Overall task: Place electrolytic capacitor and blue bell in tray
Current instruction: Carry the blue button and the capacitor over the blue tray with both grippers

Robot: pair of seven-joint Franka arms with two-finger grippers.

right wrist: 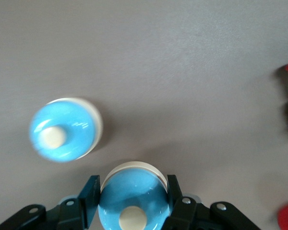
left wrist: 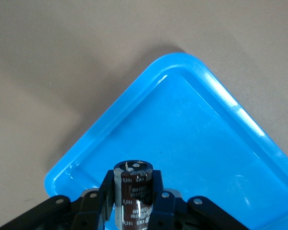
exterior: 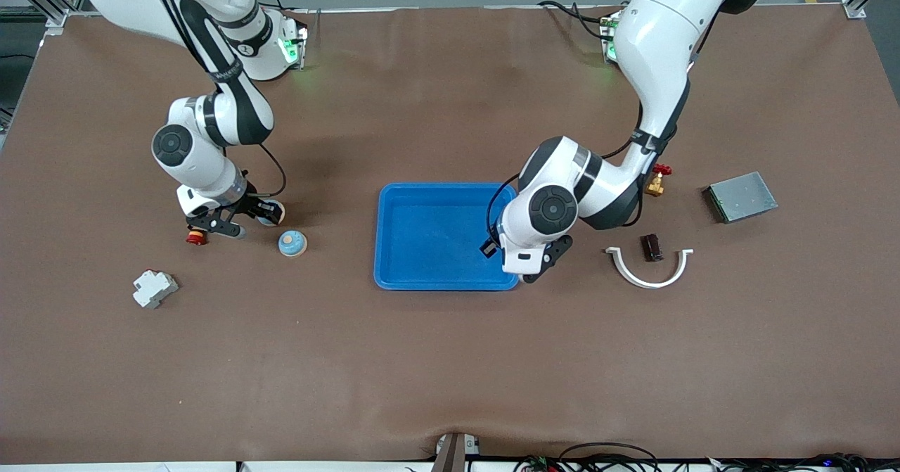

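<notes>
White block [exterior: 155,289]: angular moulded plastic, lowest in the front view, toward the right arm's end of the desk [exterior: 450,373].
Desk: matte brown sheet, faintly creased.
Tray [exterior: 384,247]: glossy bright-blue plastic, shallow, rounded corners, raised rim; middle of the frame, nothing resting in it.
Left gripper [left wrist: 133,197]: over the tray's corner at the left arm's end; black jaws narrow, clamped on the electrolytic capacitor.
Electrolytic capacitor [left wrist: 133,178]: dark, shiny cylinder with pale print and a metal top, upright between the jaws, above the tray floor.
Right gripper [right wrist: 131,194]: mid-frame at the right arm's end; jaws hold a blue bell by its sides.
Held blue bell [right wrist: 128,186]: glossy blue dome, cream button, pale rim.
Second blue bell [exterior: 292,243]: same form, on the desk just beside the held one.
White arc [exterior: 650,273]: thin half-ring of plastic, with a small dark block [exterior: 652,247] inside its curve.
Grey box [exterior: 740,196]: flat metal, toward the left arm's end.
</notes>
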